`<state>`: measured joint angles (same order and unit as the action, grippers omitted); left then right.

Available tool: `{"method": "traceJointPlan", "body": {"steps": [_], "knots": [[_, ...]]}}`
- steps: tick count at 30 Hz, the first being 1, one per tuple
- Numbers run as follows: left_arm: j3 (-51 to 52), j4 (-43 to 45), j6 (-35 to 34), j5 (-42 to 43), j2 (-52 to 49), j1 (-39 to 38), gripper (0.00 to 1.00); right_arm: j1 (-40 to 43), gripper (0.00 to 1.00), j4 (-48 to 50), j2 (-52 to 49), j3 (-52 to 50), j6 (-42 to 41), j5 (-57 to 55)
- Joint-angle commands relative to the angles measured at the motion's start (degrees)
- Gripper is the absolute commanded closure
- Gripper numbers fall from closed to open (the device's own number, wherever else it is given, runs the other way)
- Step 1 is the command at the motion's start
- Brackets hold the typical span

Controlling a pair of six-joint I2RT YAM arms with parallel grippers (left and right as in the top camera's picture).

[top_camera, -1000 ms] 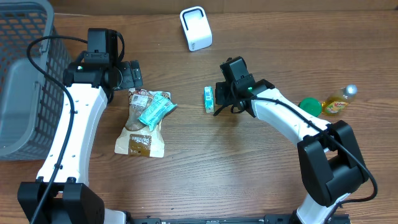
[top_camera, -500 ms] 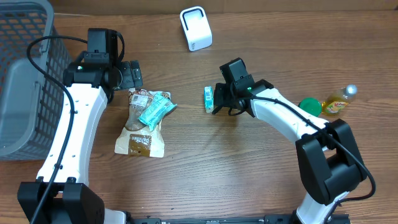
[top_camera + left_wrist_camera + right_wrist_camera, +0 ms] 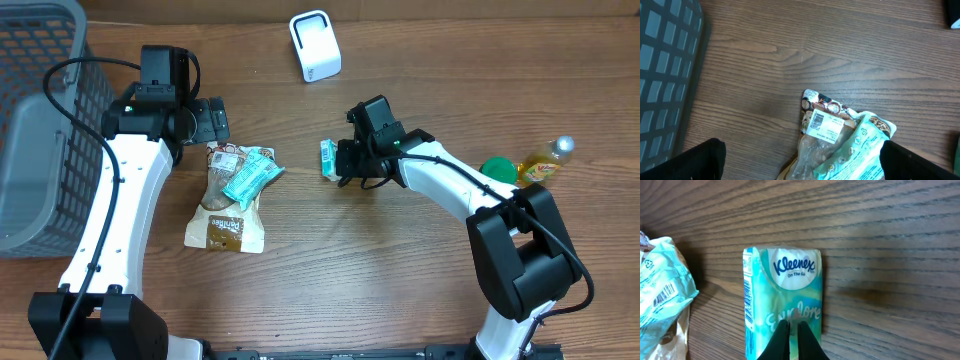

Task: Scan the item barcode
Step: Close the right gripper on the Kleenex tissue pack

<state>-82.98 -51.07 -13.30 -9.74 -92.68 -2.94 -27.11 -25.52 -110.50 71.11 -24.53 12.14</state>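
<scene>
Looks early in the job, with no scan made so far as can be judged. Finds the tissue pack (image 3: 785, 295) lying on the bench (image 3: 330, 290), brand face showing, well apart from the white scanner (image 3: 315, 45) at the far edge. Shows the right pincer (image 3: 794, 330) closed tight, tips together on the end of the pack nearest the wrist. Cannot tell whether it pinches the wrapper or merely presses on it. Shows the left pincer (image 3: 210, 122) spread wide and empty, hovering just beyond the top of the snack bags (image 3: 232, 195). Reveals a barcode on the pack's narrow left side. Leaves, by this reading, nearly everything: making sure of the pack, lifting it, carrying it to the scanner, turning the barcode toward it.
</scene>
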Motion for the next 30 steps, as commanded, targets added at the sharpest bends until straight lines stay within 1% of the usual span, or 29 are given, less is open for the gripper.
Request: {"method": "traceJointPlan", "body": {"steps": [1,10,13,17,21,30], "knots": [[-0.42,0.15,0.68,-0.76,0.44,0.24,0.0,-0.28,0.94,0.24,-0.44,-0.66,0.79,0.85],[-0.42,0.15,0.68,-0.76,0.44,0.24,0.01,-0.28,0.85,0.63,-0.44,-0.66,3.19,2.58],[-0.42,0.15,0.68,-0.76,0.44,0.24,0.01,-0.28,0.74,0.68,-0.44,-0.66,3.19,2.56],[-0.42,0.15,0.68,-0.76,0.44,0.24,0.0,-0.28,0.69,2.97,-0.57,-0.66,3.63,2.54],[-0.42,0.15,0.68,-0.76,0.44,0.24,0.01,-0.31,0.68,6.05,-1.53,-0.68,3.82,2.54],[-0.42,0.15,0.68,-0.76,0.44,0.24,0.0,-0.28,0.66,7.02,-2.62,-0.66,3.82,4.26]]}}
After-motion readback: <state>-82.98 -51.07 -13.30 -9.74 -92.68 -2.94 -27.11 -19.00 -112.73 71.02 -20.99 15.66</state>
